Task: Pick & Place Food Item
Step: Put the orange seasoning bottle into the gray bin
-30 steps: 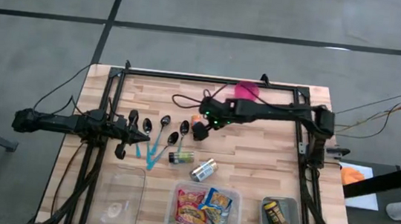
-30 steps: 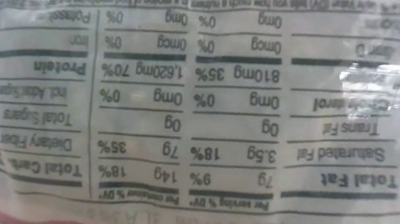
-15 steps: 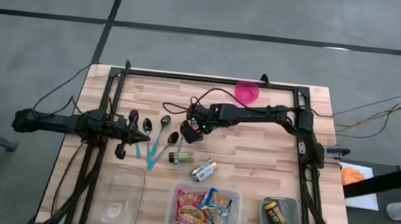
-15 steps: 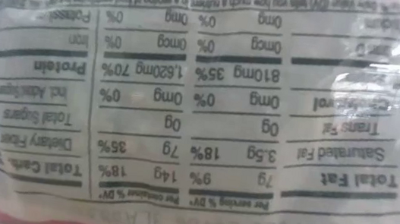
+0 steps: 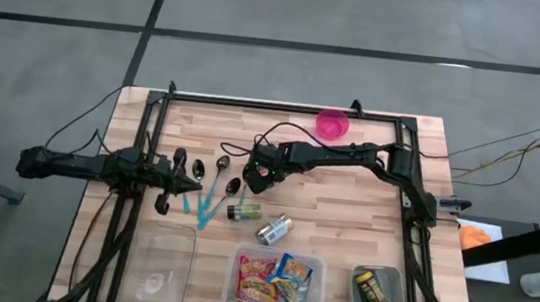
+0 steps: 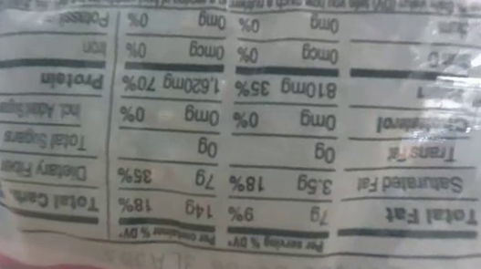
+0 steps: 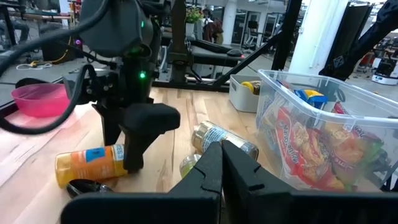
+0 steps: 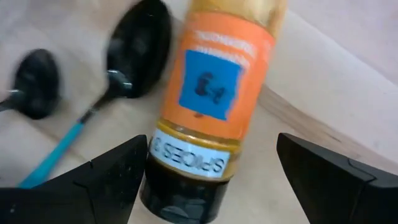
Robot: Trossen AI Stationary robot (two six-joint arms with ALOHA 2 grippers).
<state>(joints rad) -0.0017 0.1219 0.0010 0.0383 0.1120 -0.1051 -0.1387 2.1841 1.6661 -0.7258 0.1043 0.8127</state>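
An orange spice bottle (image 8: 214, 81) with a blue label and a black cap lies on its side on the wooden table (image 5: 345, 199), next to black spoons with teal handles (image 8: 124, 68). My right gripper (image 8: 211, 158) hangs open right above it, pointing steeply down, one finger on each side of the bottle's cap end; I see no touch. In the left wrist view the bottle (image 7: 93, 163) lies behind one finger of the right gripper (image 7: 121, 146). My left gripper (image 7: 221, 149) waits shut at the table's left side, level and holding nothing.
A green bottle (image 5: 243, 212) and a can (image 5: 274, 229) lie near the spoons (image 5: 209, 177). A pink bowl (image 5: 332, 125) stands at the far edge. Along the near edge stand a bin of snack packets (image 5: 274, 284), a small bin (image 5: 379, 293) and a clear bin (image 5: 159, 270). A packet's label fills the low view (image 6: 240, 135).
My right gripper has come down and a little toward the table's left edge, over the orange spice bottle, tipping further downward. Its fingers have stayed open. The bottle has kept its place.
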